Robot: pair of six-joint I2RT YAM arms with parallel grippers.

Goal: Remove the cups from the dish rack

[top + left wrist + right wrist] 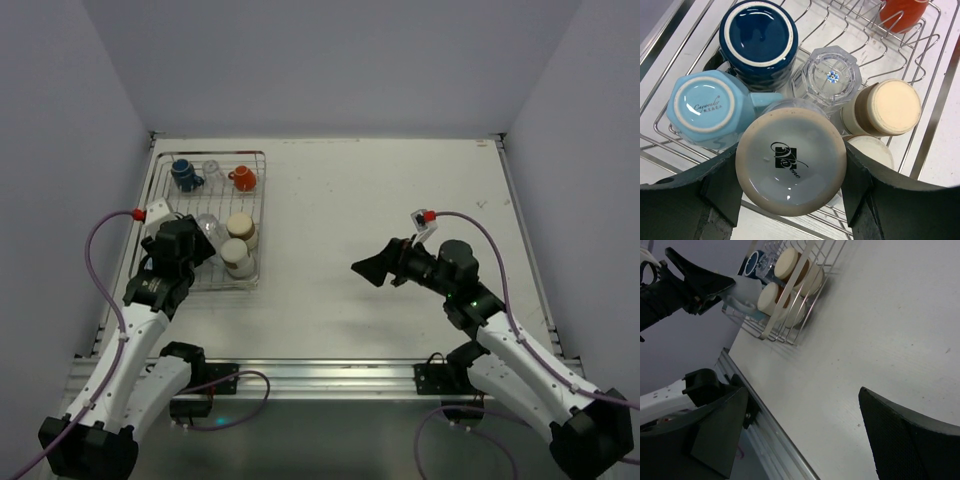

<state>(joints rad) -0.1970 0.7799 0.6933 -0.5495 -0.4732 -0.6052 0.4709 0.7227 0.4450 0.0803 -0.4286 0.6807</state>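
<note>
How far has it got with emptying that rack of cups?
Done: nothing, no cup stands on the table outside the dish rack. In hand: the left gripper is clamped on an upside-down grey-bottomed cup over the rack. To go, at least: the dark blue mug, light blue cup, clear glass, cream cup and orange mug sit in it. The right gripper hangs open.

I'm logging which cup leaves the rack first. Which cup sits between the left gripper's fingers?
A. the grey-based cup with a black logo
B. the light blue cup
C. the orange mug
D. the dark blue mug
A: in the left wrist view the upturned grey-based cup with the black logo fills the left gripper, its fingers against both sides; the light blue cup stands beside it, outside the fingers.
</note>
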